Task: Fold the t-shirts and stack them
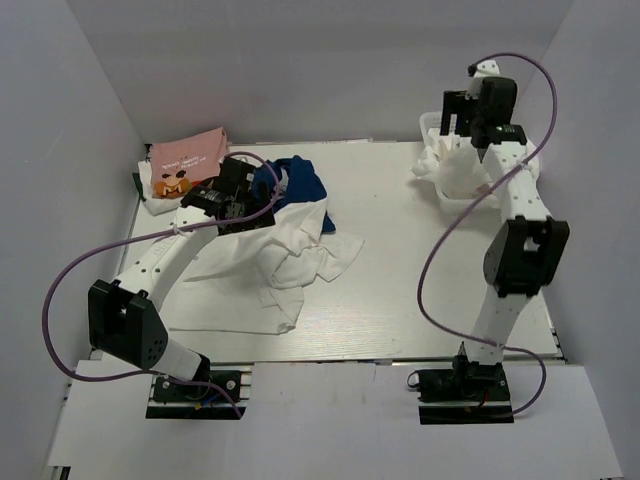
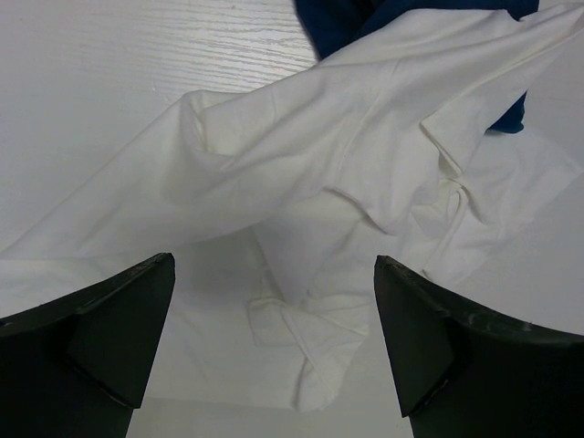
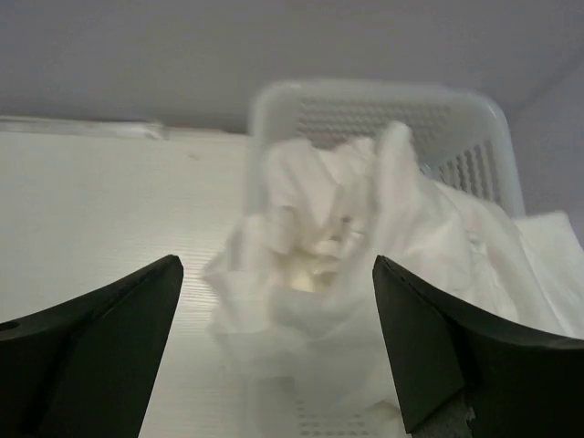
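Observation:
A crumpled white t-shirt (image 1: pixel 290 265) lies spread on the table's middle left, partly over a navy blue t-shirt (image 1: pixel 300 183). My left gripper (image 1: pixel 243 200) hangs open and empty just above them; in its wrist view the white shirt (image 2: pixel 347 182) fills the space between the jaws, with navy cloth (image 2: pixel 338 18) at the top. A folded pink t-shirt with a cartoon print (image 1: pixel 185 165) lies at the far left. My right gripper (image 1: pixel 480 135) is open and empty above a heap of white t-shirts (image 3: pixel 347 237) spilling out of the basket.
A white plastic mesh basket (image 1: pixel 432 125) stands at the far right by the back wall; its rim (image 3: pixel 365 91) shows in the right wrist view. White enclosure walls close in the table on the left, back and right.

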Available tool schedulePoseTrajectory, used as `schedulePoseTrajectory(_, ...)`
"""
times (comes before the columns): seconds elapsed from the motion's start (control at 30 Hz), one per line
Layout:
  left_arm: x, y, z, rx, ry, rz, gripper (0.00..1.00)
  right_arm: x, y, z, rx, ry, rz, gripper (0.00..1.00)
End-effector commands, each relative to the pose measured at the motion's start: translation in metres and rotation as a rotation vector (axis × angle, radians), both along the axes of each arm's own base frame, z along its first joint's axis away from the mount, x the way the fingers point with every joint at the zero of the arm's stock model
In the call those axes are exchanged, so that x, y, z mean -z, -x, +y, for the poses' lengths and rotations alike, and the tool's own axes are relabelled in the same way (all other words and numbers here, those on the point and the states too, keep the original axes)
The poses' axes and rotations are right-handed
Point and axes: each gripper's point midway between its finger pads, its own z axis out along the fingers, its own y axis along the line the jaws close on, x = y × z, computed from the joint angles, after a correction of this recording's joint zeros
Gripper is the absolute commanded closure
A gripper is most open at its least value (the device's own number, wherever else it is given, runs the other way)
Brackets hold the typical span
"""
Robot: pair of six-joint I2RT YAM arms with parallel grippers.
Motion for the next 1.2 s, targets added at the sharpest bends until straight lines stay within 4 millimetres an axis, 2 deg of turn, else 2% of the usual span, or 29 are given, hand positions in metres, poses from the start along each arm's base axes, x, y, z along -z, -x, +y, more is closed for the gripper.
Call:
schedulePoseTrajectory(0.0,-0.014,0.001,0.0,-0.031,0.037,-0.021,0.0,-0.09,0.054,0.106,-0.29,-0.038,-0.169,0.1)
schedulePoseTrajectory(0.03,-0.011,0.006,0.005,-0.054,0.02,0.002,0.0,-0.084,0.063,0.137,-0.36,-0.029,-0.162,0.1)
schedulePoseTrajectory(0.07,-0.016,0.009,0.008,-0.089,0.027,-0.007,0.0,-0.06,0.072,0.152,-0.392,-0.023,-0.108,0.1)
schedulePoseTrajectory(0.1,-0.022,0.008,0.015,-0.12,0.008,-0.029,0.0,-0.064,0.088,0.184,-0.465,-0.009,-0.118,0.1)
schedulePoseTrajectory(0.13,-0.026,0.011,0.019,-0.138,0.004,-0.036,0.0,-0.049,0.106,0.222,-0.54,0.0,-0.093,0.1)
schedulePoseTrajectory(0.17,-0.026,0.017,0.025,-0.159,-0.014,-0.025,0.0,-0.037,0.116,0.239,-0.578,0.016,-0.072,0.1)
schedulePoseTrajectory(0.2,-0.029,0.018,0.038,-0.216,-0.042,-0.038,0.0,-0.031,0.144,0.288,-0.68,0.026,-0.064,0.1)
schedulePoseTrajectory(0.27,-0.028,0.03,0.054,-0.269,-0.1,-0.017,0.0,-0.009,0.165,0.319,-0.753,0.035,-0.037,0.1)
schedulePoseTrajectory(0.3,-0.034,0.031,0.06,-0.296,-0.108,-0.021,0.0,0.017,0.19,0.343,-0.815,0.047,0.01,0.1)
schedulePoseTrajectory(0.33,-0.033,0.035,0.063,-0.311,-0.121,-0.008,0.0,0.031,0.208,0.366,-0.869,0.05,0.031,0.1)
schedulePoseTrajectory(0.37,-0.034,0.042,0.068,-0.314,-0.144,0.016,0.0,0.042,0.215,0.378,-0.898,0.048,0.043,0.1)
schedulePoseTrajectory(0.4,-0.036,0.044,0.073,-0.357,-0.141,0.018,0.0,0.058,0.233,0.393,-0.933,0.045,0.078,0.1)
schedulePoseTrajectory(0.43,-0.034,0.049,0.074,-0.367,-0.146,0.038,0.0,0.082,0.245,0.407,-0.966,0.063,0.127,0.1)
schedulePoseTrajectory(0.47,-0.039,0.056,0.08,-0.392,-0.145,0.034,0.0,0.091,0.257,0.416,-0.988,0.08,0.148,0.1)
schedulePoseTrajectory(0.5,-0.04,0.063,0.083,-0.392,-0.152,0.046,0.0,0.095,0.26,0.422,-0.994,0.086,0.153,0.1)
schedulePoseTrajectory(0.53,-0.045,0.064,0.086,-0.402,-0.143,0.032,0.0,0.115,0.272,0.432,-1.011,0.116,0.196,0.1)
schedulePoseTrajectory(0.6,-0.051,0.071,0.089,-0.403,-0.134,0.017,0.0,0.122,0.281,0.441,-1.024,0.116,0.219,0.1)
schedulePoseTrajectory(0.67,-0.06,0.078,0.091,-0.394,-0.128,-0.004,0.0,0.147,0.291,0.447,-1.017,0.141,0.25,0.1)
schedulePoseTrajectory(0.77,-0.067,0.086,0.095,-0.386,-0.121,-0.026,0.0,0.163,0.302,0.461,-1.011,0.107,0.277,0.1)
schedulePoseTrajectory(0.8,-0.063,0.089,0.094,-0.38,-0.116,-0.017,0.0,0.175,0.305,0.467,-1.008,0.104,0.292,0.1)
schedulePoseTrajectory(0.87,-0.058,0.095,0.095,-0.363,-0.121,-0.003,0.0,0.186,0.308,0.468,-0.995,0.097,0.31,0.1)
schedulePoseTrajectory(0.9,-0.062,0.098,0.096,-0.354,-0.119,-0.018,0.0,0.201,0.308,0.466,-0.97,0.12,0.329,0.1)
schedulePoseTrajectory(0.93,-0.06,0.1,0.097,-0.354,-0.119,-0.017,0.0,0.205,0.307,0.466,-0.956,0.125,0.33,0.1)
schedulePoseTrajectory(1.03,-0.064,0.099,0.096,-0.356,-0.101,-0.049,0.0,0.223,0.307,0.458,-0.89,0.13,0.389,0.24)
schedulePoseTrajectory(1.13,-0.071,0.092,0.094,-0.359,-0.076,-0.093,0.0,0.214,0.296,0.449,-0.829,0.168,0.355,0.68)
schedulePoseTrajectory(1.17,-0.074,0.087,0.092,-0.36,-0.064,-0.113,0.0,0.208,0.291,0.446,-0.808,0.175,0.346,0.9)
